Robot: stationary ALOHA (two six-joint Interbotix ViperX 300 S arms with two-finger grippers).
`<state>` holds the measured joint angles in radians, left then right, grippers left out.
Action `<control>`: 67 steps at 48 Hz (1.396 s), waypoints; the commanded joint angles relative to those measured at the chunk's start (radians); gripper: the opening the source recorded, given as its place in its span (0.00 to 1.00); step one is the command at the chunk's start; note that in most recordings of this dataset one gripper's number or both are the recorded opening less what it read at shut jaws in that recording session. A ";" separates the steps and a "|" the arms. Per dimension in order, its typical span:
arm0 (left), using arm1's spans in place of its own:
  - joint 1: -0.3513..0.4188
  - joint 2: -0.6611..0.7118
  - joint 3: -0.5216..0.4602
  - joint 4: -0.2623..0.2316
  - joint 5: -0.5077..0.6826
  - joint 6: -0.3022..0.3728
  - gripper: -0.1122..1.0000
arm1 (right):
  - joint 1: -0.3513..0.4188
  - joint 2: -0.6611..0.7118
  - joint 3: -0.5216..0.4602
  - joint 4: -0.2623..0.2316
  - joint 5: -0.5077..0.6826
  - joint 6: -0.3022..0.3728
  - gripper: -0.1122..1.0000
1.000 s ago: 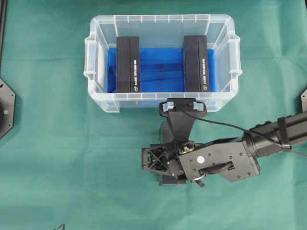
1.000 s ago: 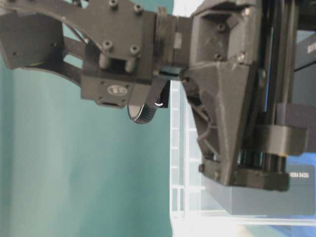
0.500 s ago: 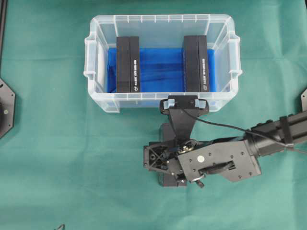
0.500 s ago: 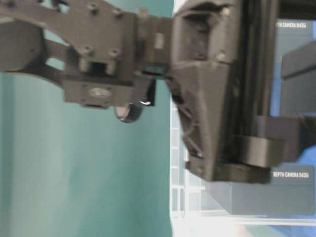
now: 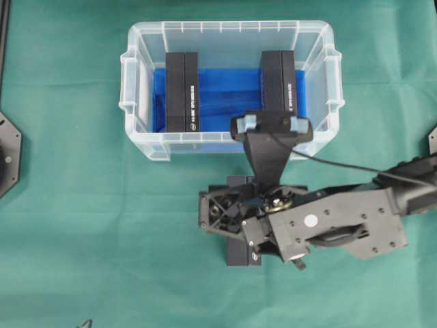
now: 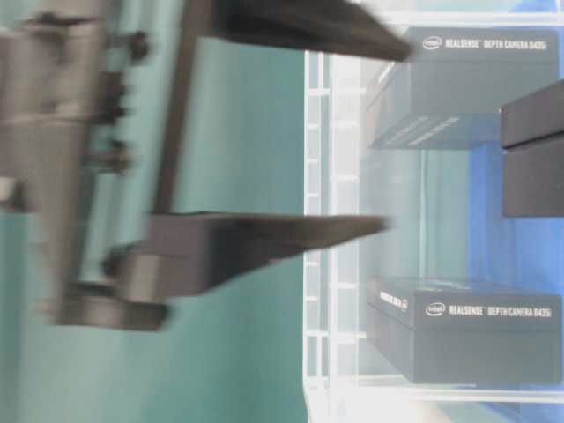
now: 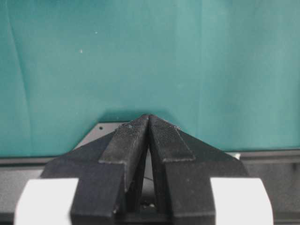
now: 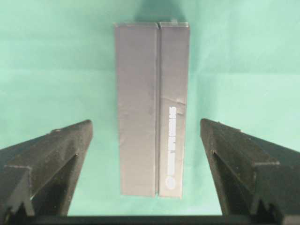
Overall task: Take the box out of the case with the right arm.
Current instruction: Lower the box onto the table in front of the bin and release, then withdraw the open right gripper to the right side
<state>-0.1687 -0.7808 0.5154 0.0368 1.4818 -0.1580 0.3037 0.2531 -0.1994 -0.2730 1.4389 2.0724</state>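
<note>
Green bench cloth [image 5: 82,225] spread flat edge to edge, faint creases, few pale specks in left wrist view. Black angular plate [image 5: 8,156] at left edge of overhead view, lying on cloth, cut off by frame. Similar dark plate [image 5: 432,142] at right edge, mostly cropped. Dark strip [image 5: 3,27] along top-left edge. Small dark tip [image 5: 85,323] at bottom edge, possibly cable end.

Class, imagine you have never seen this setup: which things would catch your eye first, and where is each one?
The clear case with its blue floor at the cloth's far side, two black boxes standing inside. In front of it, the right gripper hangs wide open over a third black box lying on the green cloth.
</note>
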 commanded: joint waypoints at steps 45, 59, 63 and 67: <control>0.002 0.009 -0.014 0.000 -0.005 -0.015 0.10 | 0.055 -0.272 0.170 0.025 0.112 -0.038 0.91; 0.002 -0.006 -0.011 0.000 -0.005 -0.012 0.10 | 0.094 -0.466 0.393 0.046 0.110 -0.029 0.91; 0.002 -0.009 -0.009 0.000 -0.005 -0.012 0.10 | 0.104 -0.523 0.454 0.048 0.110 -0.023 0.91; 0.002 -0.014 -0.009 0.000 -0.003 -0.011 0.10 | 0.117 -0.572 0.499 0.048 0.114 -0.017 0.91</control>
<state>-0.1703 -0.7915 0.5154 0.0368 1.4818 -0.1687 0.4050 -0.2592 0.2746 -0.2270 1.5478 2.0525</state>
